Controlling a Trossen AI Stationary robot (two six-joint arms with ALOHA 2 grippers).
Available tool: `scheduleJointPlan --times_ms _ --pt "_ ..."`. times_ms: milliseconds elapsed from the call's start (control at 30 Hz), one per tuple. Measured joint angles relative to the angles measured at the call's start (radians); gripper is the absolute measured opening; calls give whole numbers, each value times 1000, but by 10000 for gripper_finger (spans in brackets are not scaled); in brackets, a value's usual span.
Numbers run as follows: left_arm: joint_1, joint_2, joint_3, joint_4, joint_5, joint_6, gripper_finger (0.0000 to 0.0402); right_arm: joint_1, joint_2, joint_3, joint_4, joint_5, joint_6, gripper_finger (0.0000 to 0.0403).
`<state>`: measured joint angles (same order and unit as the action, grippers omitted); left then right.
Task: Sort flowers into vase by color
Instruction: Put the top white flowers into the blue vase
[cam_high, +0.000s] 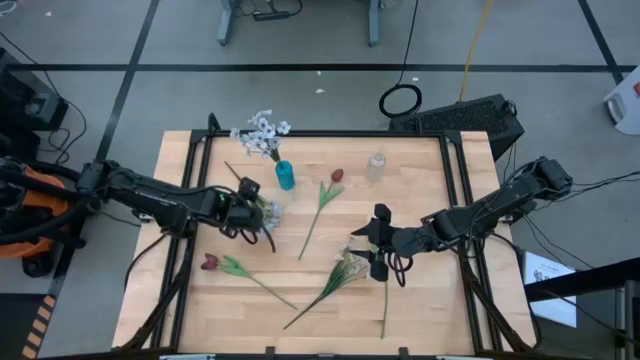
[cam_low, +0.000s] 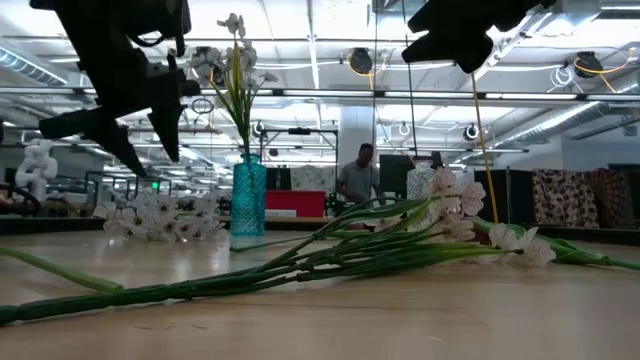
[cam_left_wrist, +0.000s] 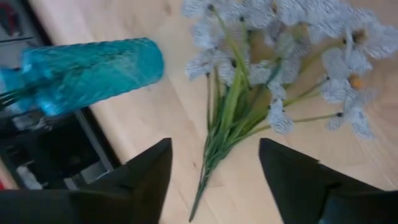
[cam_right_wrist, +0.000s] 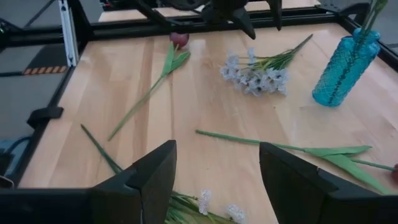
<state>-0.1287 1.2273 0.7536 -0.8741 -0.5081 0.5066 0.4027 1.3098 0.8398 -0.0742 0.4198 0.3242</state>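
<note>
A teal vase (cam_high: 285, 177) holds one white spray (cam_high: 262, 130) upright. A second white spray (cam_left_wrist: 273, 68) lies flat on the table beside the vase. My left gripper (cam_left_wrist: 214, 168) hovers open above its stem end (cam_left_wrist: 214, 149), one finger on each side. Two dark red tulips (cam_high: 336, 176) (cam_high: 209, 262) lie on the table with their long stems. A third white spray (cam_high: 352, 262) lies near the table's middle, and my right gripper (cam_high: 380, 245) hangs open high above it, with nothing between its fingers (cam_right_wrist: 155, 180).
A clear vase (cam_high: 376, 165) stands to the right of the teal one. A lone green stem (cam_high: 385, 300) lies toward the near edge. Black rails (cam_high: 200, 190) frame the table's sides. Bare wood lies at the far right and near left. A person (cam_low: 358, 180) sits in the room behind.
</note>
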Motion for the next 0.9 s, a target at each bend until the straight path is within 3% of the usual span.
scheduleJointPlan --times_ms 133,233,400,567,900 --pt "64 4 0 0 55 69 322 0 0 0 -24 0 -24 219" --pt "126 27 0 3 84 133 342 0 0 0 -26 -1 -39 219" --pt "218 107 -2 3 152 227 332 0 0 0 -26 -3 -68 219" --pt "271 187 -2 61 154 382 317 0 0 0 -27 -8 -83 219" --pt "352 273 -2 159 239 504 313 0 0 0 -40 -8 -108 219"
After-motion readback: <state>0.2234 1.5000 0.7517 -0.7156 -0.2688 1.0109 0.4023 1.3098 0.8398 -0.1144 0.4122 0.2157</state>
